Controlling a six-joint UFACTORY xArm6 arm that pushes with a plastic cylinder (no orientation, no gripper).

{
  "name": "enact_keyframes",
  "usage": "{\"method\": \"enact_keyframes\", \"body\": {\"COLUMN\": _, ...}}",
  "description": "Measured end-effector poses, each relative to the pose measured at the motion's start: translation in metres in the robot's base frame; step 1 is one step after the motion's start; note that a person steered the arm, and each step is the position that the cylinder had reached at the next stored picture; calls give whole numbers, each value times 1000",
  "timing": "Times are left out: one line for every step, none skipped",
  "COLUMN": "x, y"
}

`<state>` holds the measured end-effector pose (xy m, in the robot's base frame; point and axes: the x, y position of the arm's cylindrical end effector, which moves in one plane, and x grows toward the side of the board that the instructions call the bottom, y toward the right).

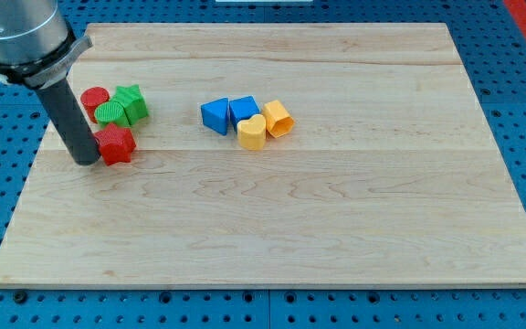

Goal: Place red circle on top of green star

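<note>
Red circle (94, 98) sits near the surface's (336, 228) left edge, touching the rounded green block (110, 113), with the green star (132, 101) just beside to the view's right. My tip (87, 161) rests below them, against the left side of the red star (115, 144). No pincer here, only a rod. The circle lies up-view of my tip; open room lies along the left margin.

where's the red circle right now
The red circle sits near the view's upper left of the board, touching the green blocks on its right, just above my tip.
</note>
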<state>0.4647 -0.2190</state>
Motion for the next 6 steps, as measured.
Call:
{"method": "enact_keyframes", "body": {"x": 30, "y": -27}}
{"method": "enact_keyframes", "body": {"x": 14, "y": -49}}
{"method": "enact_keyframes", "body": {"x": -21, "y": -28}}
{"method": "enact_keyframes", "body": {"x": -33, "y": -22}}
{"method": "enact_keyframes", "body": {"x": -44, "y": -6}}
{"method": "enact_keyframes", "body": {"x": -50, "y": 8}}
